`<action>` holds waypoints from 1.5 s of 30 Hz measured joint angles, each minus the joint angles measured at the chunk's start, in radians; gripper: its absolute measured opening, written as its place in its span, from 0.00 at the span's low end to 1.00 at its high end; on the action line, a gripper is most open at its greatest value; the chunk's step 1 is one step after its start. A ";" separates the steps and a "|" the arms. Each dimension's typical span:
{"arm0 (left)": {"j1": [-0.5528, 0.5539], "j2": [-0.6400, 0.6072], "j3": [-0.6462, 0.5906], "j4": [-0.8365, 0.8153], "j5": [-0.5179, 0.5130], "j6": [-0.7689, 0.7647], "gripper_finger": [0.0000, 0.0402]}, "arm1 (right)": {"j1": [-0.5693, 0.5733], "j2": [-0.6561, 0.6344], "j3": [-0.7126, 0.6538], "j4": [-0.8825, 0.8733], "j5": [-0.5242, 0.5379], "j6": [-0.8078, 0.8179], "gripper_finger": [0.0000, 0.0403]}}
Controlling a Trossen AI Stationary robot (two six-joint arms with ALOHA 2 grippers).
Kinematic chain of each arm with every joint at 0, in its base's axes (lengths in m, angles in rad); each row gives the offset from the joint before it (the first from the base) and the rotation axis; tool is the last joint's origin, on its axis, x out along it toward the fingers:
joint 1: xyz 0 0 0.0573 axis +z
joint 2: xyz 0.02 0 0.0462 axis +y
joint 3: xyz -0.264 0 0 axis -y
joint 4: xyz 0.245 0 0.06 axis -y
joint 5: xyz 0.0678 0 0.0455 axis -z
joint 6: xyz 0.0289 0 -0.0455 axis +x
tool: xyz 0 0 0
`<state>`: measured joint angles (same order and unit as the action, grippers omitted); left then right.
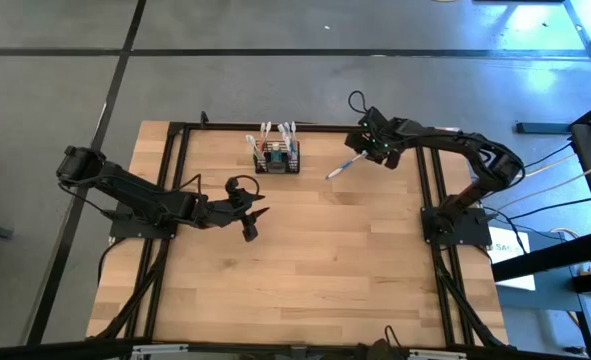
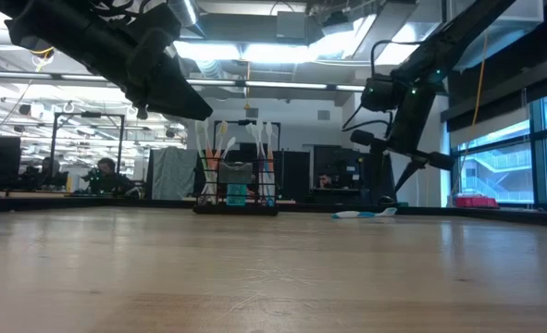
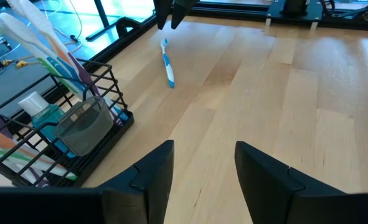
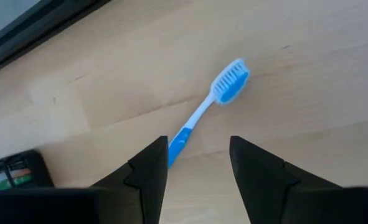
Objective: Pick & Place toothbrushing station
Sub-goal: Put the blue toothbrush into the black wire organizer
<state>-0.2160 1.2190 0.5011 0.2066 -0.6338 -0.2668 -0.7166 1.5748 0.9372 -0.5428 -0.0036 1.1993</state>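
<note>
Spread left jaws (image 3: 203, 180) beside upright toothbrushing station (image 1: 277, 158), long axis crosswise; right jaws (image 4: 196, 171) spread.

Pale blond wooden bench (image 1: 305, 260) with plank grain and darker knots, edged by a black metal frame (image 1: 175, 180). Black wire-mesh rectangular basket (image 3: 103, 93), open grid pattern, at the bench's far edge. Inside it: teal tube with a white cap (image 3: 43, 112), smoky grey translucent cup (image 3: 84, 127), and white-handled toothbrushes (image 3: 40, 37) with green, orange and pale blue accents. Blue-and-white plastic toothbrush (image 4: 208, 106) lies on the bench, white bristles over a blue head, white neck, blue grip. Both arms matt black (image 1: 135, 190). Floor around the bench grey with dark seams.
</note>
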 joint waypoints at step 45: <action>0.002 0.000 0.000 0.008 -0.001 0.045 0.41 | -0.064 0.230 0.057 0.062 -0.001 -0.045 0.40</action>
<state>-0.2142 1.2186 0.5014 0.2141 -0.6351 -0.2222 -0.7811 1.8046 0.9940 -0.4805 -0.0043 1.1547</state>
